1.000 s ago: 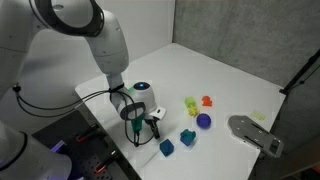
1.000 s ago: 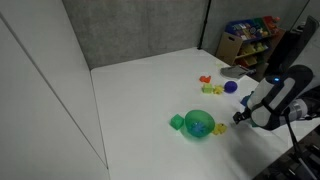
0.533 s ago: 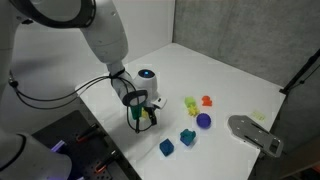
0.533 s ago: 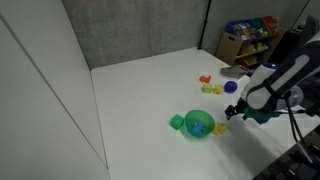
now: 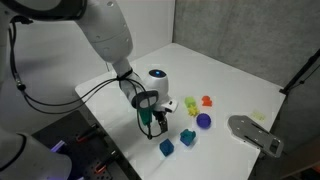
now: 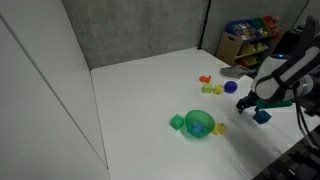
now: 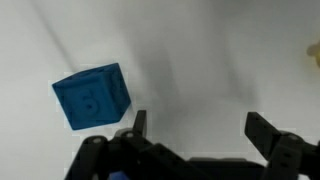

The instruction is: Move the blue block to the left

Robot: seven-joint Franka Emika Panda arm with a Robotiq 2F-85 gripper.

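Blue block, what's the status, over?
End effector open, empty. Blue block ungrasped, just beside it. Teal piece nearby, apart.

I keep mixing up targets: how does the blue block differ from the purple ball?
The blue block is a flat-faced cube; the purple ball is round. The block lies nearer the gripper than the ball does. Both are small toys on the white table.

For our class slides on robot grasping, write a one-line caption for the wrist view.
Open tool over the white table, the blue block beside it, not yet between its fingers.
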